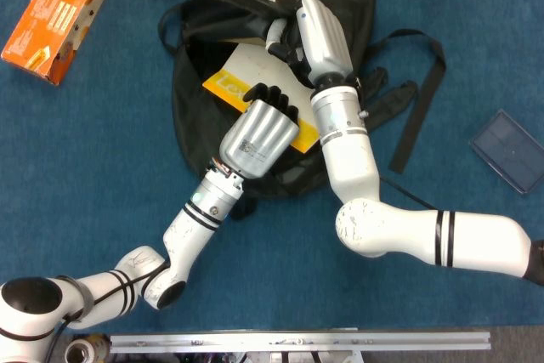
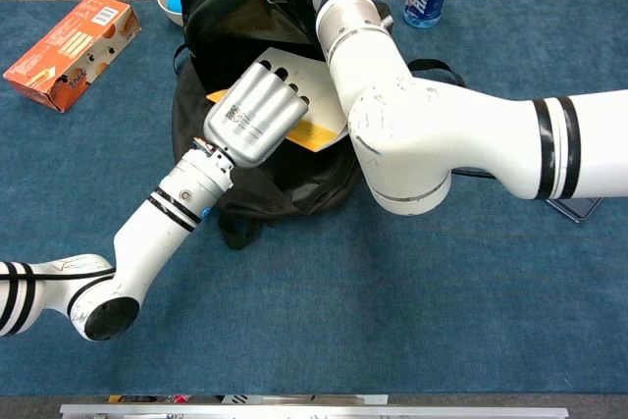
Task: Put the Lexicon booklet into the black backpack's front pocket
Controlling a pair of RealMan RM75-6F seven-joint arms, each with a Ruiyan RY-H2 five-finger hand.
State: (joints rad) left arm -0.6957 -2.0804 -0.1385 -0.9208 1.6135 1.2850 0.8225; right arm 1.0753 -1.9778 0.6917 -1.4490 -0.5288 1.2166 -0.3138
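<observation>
Taking the black backpack point(image 1: 280, 74) on the blue surface point(image 1: 102, 167) as the landmark, an orange box point(image 1: 58, 14) lies well to its left. The left robot hand point(image 1: 259, 133) grips the near edge of the yellow-and-white Lexicon booklet point(image 1: 255, 82), which sits partly inside the backpack's open front pocket. At the backpack's upper middle, the right robot hand point(image 1: 316, 33) clutches the pocket's black flap, holding it open.
</observation>
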